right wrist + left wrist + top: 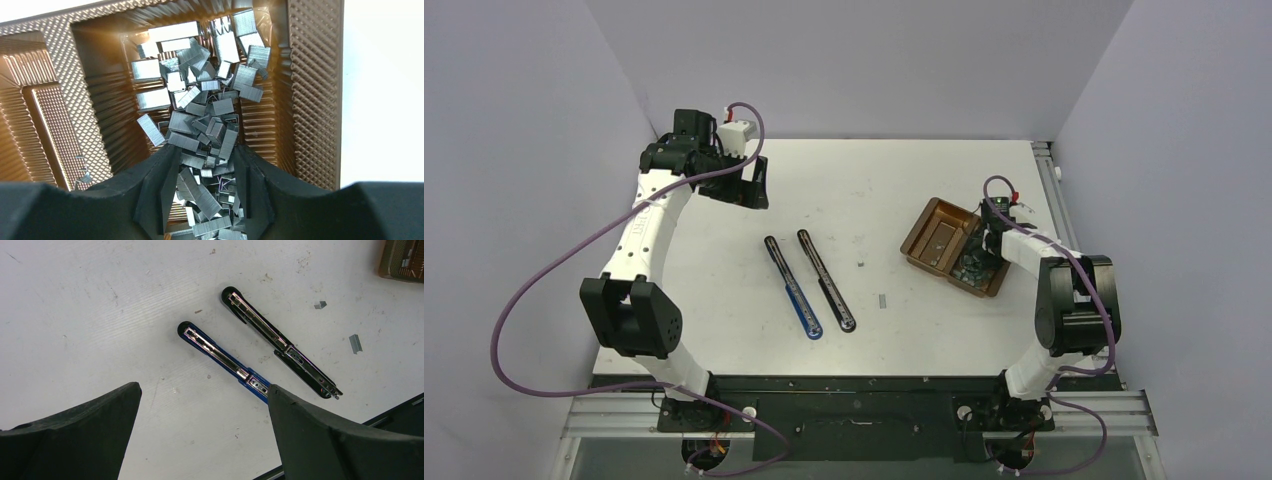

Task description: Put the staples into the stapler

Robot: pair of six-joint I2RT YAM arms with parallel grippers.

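In your right wrist view the fingers (150, 190) of the right tool (205, 150) sit among the staples (200, 115), and you cannot tell whether they pinch any strip; the tool's body hides the near wall of the brown tray (315, 100). In the left wrist view a finger (320, 440) of the left tool (202, 390) covers the near end of the blue stapler (220, 355), and the picture's top right corner cuts the tray off. From above, the staples are too small to tell apart.
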